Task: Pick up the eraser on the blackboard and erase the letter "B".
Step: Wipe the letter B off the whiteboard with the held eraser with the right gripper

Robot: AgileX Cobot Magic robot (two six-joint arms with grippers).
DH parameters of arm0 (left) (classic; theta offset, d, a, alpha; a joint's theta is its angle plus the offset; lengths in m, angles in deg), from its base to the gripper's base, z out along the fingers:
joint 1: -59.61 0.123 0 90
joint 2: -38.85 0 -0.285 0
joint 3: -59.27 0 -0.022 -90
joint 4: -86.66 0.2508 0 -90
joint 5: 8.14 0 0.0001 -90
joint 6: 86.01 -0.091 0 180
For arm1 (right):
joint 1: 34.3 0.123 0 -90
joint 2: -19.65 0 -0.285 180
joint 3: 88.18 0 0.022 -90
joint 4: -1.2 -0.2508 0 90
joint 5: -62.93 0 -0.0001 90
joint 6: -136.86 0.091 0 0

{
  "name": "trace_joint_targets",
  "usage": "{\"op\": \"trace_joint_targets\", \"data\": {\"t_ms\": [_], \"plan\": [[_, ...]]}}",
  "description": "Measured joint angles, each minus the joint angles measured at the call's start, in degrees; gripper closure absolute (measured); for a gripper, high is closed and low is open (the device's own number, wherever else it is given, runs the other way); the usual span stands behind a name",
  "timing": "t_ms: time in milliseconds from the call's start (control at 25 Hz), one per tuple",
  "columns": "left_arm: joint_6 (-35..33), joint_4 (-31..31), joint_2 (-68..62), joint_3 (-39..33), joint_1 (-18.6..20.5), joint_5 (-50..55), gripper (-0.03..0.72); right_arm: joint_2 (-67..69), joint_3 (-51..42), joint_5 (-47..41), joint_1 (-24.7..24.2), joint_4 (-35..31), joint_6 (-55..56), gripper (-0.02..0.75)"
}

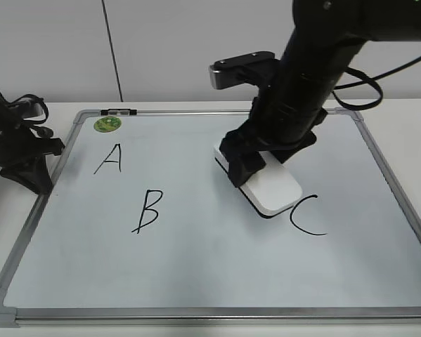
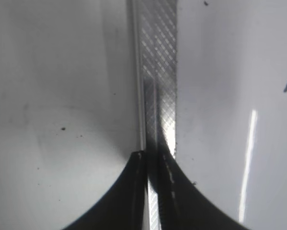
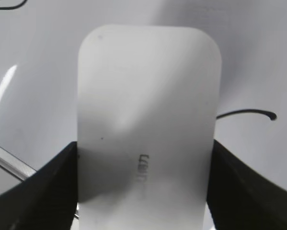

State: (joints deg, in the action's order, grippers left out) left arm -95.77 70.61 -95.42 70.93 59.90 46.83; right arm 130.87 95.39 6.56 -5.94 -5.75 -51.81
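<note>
- Eraser [image 1: 270, 188] sits right of centre on the blackboard [image 1: 196, 274], touching its surface as far as you can tell, with the letter "B" [image 1: 147, 210] to its left.
- Your left gripper [image 2: 153, 158] rests at the board's left frame, its fingers pressed together.
- Your right gripper [image 3: 143, 187] clamps the white eraser's two long sides, with the "C" [image 1: 307, 217] just right of it.
</note>
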Motion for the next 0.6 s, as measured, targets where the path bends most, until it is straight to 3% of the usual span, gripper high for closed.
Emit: {"op": "trace_joint_targets", "data": {"t_ms": [280, 600], "plan": [[0.0, -0.1, 0.0, 0.0, 0.0, 0.0, 0.645, 7.9, 10.5, -1.3, 3.5, 0.0, 0.3, 0.202], [0.0, -0.1, 0.0, 0.0, 0.0, 0.1, 0.645, 15.0, 13.8, 3.3, 7.9, 0.0, 0.4, 0.202]]}}
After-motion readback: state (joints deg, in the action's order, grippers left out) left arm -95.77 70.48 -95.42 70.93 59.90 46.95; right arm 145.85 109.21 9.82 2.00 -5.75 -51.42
